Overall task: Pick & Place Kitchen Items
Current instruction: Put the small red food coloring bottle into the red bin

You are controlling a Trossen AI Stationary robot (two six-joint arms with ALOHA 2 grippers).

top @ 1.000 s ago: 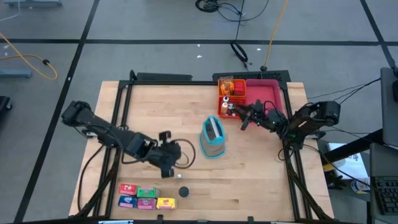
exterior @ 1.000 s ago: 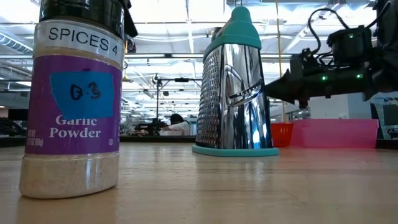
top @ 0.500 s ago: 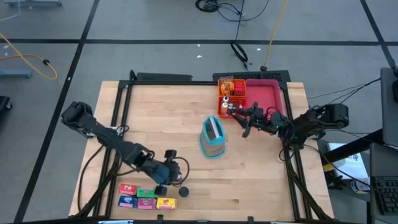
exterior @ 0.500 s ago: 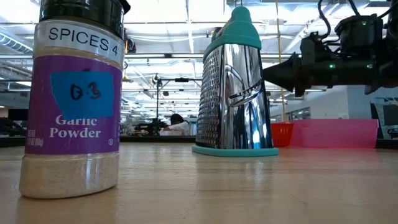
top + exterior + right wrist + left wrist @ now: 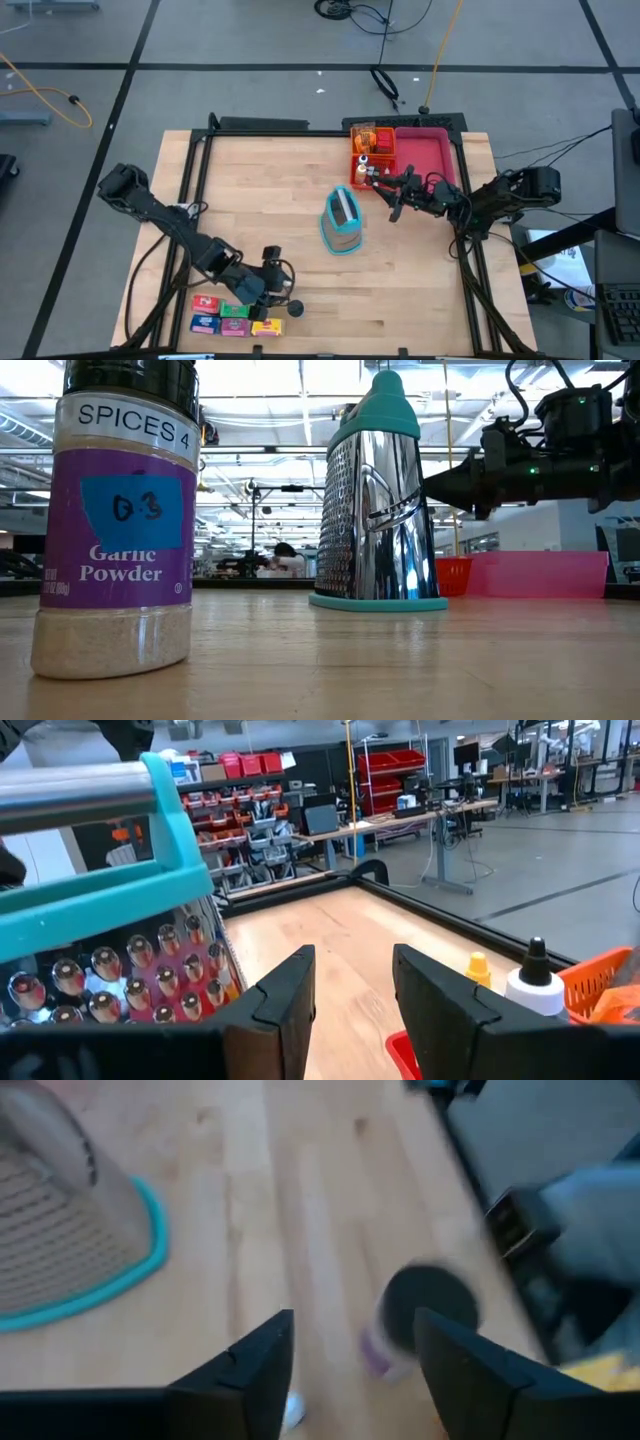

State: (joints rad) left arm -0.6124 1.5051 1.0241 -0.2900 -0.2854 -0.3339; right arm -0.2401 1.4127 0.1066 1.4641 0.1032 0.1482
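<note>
The garlic powder bottle (image 5: 120, 520), black-lidded with a purple label, stands upright near the table's near edge (image 5: 295, 308). My left gripper (image 5: 281, 288) hovers open just above and to its left; in the left wrist view the bottle's lid (image 5: 430, 1305) shows ahead of the gripper (image 5: 355, 1370). Red (image 5: 205, 302), blue (image 5: 205, 322), green (image 5: 236, 311) and yellow (image 5: 266, 326) boxes lie flat by the near edge. Small bottles (image 5: 535, 978) stand in the orange tray (image 5: 372, 148). My right gripper (image 5: 393, 197) hangs open in the air between grater and trays.
A steel grater with teal trim (image 5: 342, 222) stands upright mid-table, close to my right gripper (image 5: 440, 480). The pink tray (image 5: 424, 155) sits beside the orange one at the far right. A small white piece (image 5: 292, 1406) lies under my left gripper. Bare wood lies far left.
My left gripper has travelled toward the table's near edge, from beside the grater down toward the spice bottle and boxes, and is opening wider. My right gripper has risen a little and levelled out beside the grater. Nothing on the table has moved.
</note>
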